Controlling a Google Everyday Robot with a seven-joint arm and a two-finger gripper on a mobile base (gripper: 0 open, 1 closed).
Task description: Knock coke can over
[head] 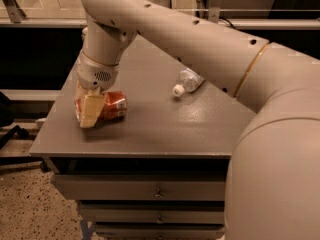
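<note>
The coke can [114,106], red-orange with a white label patch, lies on its side near the left front of the grey table top [165,129]. My gripper [89,110] hangs tilted from the arm at the can's left end and covers that end. It reaches down to the table surface and is in contact with the can or very close to it.
A clear plastic bottle [188,81] with a white cap lies on its side at the middle right of the table. My large arm crosses the right and upper part of the view. Drawers [155,191] sit below the table front. A glass railing runs behind.
</note>
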